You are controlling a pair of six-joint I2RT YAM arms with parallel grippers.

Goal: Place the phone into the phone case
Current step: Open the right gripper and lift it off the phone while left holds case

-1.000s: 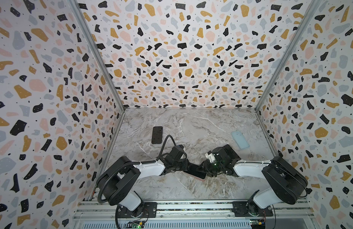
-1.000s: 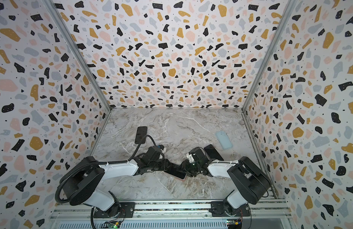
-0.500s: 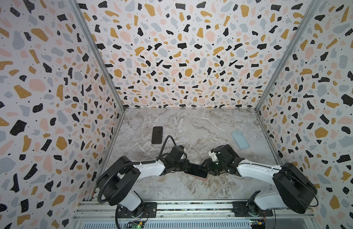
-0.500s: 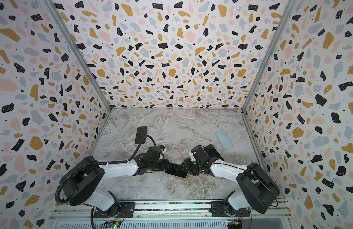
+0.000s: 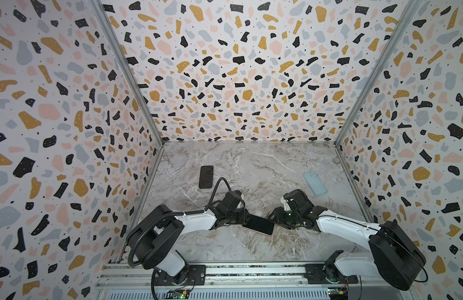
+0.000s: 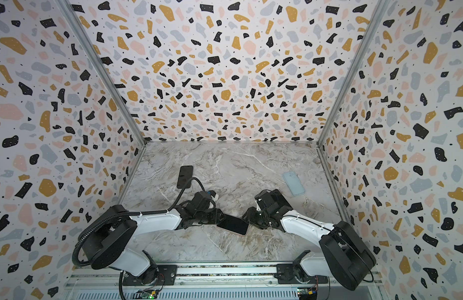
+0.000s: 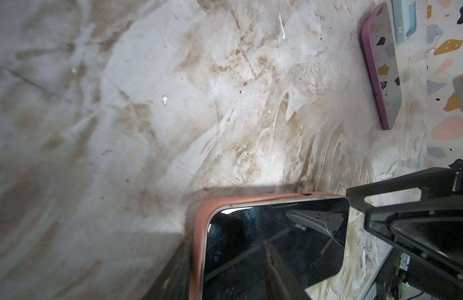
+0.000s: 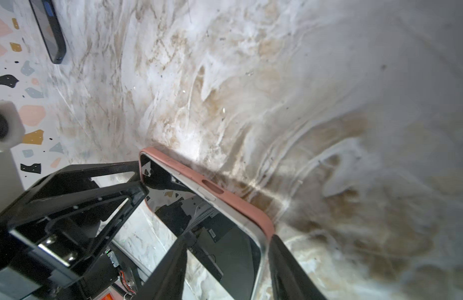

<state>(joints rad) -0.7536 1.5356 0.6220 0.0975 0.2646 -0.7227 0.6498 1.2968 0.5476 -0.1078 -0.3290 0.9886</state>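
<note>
The phone (image 5: pixel 259 224) (image 6: pixel 233 224), black screen up, lies near the front middle of the marble floor. A salmon phone case (image 7: pixel 196 233) (image 8: pixel 240 205) wraps its long side and far end. The phone's silver rim (image 8: pixel 261 249) still shows above the case edge. My left gripper (image 5: pixel 242 219) (image 6: pixel 218 218) (image 7: pixel 224 244) is shut on the phone's left end, one finger outside the case and one on the screen (image 7: pixel 274 246). My right gripper (image 5: pixel 276 220) (image 6: pixel 248 218) (image 8: pixel 229 239) is open at the phone's right end, its fingers straddling that corner.
A bare black phone (image 5: pixel 206 176) (image 6: pixel 185 176) (image 8: pixel 50 33) lies back left. A light blue case (image 5: pixel 315 183) (image 6: pixel 293 183) (image 7: pixel 404 18) lies back right. Beside it is a purple-cased phone (image 7: pixel 381 65), mostly under my right wrist in both top views. Terrazzo walls close three sides.
My right gripper has widened and drawn back a little to the right off the phone's end, its arm swinging outward. The left gripper has stayed put, and the phone has turned a little, its right end shifting slightly to the right.
</note>
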